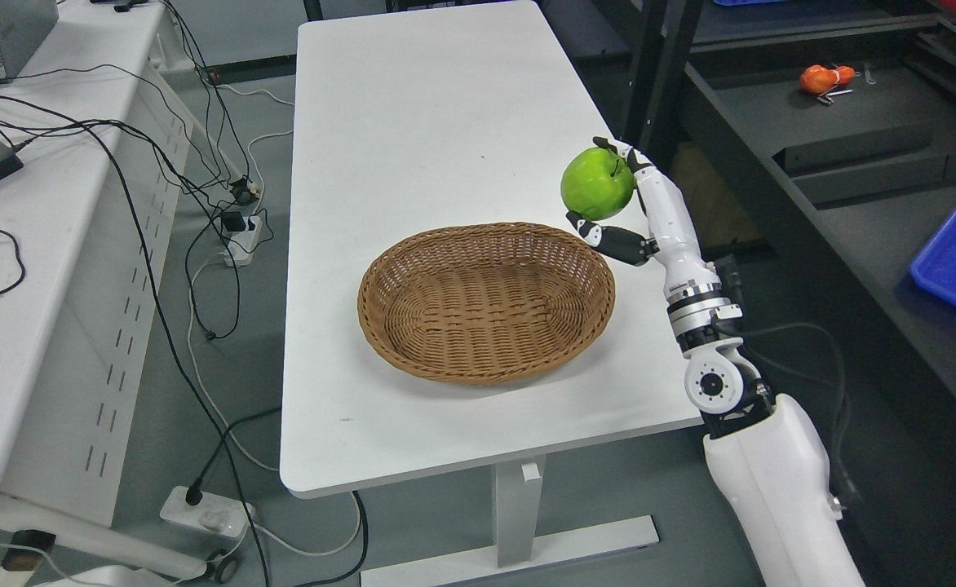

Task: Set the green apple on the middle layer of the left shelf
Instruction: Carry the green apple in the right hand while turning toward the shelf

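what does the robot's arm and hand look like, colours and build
Only the right arm shows. It has a smooth glossy white shell, then a round white joint with a dark centre and silver-and-black rings at the wrist. The right hand has slim white fingers with black joints and tips. A thin dark cable loops beside the wrist.

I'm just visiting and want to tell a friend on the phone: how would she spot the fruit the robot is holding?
Find the long white table with the oval brown wicker basket on it. Above the table's right edge, the white robot's right hand grips a round, shiny green apple. It is the only bright green thing around, held in the air, not in the basket.
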Controlling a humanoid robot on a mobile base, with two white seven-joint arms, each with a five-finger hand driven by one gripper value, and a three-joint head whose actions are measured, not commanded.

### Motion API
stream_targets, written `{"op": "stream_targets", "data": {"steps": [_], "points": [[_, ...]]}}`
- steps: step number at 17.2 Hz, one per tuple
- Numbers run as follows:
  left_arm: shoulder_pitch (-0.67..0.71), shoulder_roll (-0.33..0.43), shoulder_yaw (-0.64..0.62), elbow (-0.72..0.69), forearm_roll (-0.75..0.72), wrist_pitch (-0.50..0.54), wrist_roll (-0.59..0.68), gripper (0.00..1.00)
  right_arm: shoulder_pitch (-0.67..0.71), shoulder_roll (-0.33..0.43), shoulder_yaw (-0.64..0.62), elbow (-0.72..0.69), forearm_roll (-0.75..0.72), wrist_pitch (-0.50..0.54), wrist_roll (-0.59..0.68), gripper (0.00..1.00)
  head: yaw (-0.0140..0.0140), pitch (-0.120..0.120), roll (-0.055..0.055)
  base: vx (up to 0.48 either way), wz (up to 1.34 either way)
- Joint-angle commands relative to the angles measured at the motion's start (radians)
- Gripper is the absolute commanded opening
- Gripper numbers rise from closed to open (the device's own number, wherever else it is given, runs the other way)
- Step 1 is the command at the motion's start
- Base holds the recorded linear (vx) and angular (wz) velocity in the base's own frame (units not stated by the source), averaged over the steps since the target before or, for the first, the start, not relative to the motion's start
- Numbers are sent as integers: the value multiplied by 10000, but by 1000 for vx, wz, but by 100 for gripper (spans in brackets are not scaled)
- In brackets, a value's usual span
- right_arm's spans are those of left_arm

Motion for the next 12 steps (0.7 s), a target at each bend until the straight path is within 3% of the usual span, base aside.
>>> {"op": "stream_targets", "data": {"steps": [1,4,12], "points": [[2,175,0,16,15,-10,-8,100,1169,863,-1603,-1578,-762,-196,-128,2,0,0,0,-50,-15],[2,175,0,1,0,5,-8,100,1246,920,-1588,-1609,-762,-181,-113,2,0,0,0,-115,-30],[2,175,0,1,0,5,-8,100,1384,920,-1465,-1594,-747,-181,-97,2,0,0,0,-286,86]]}}
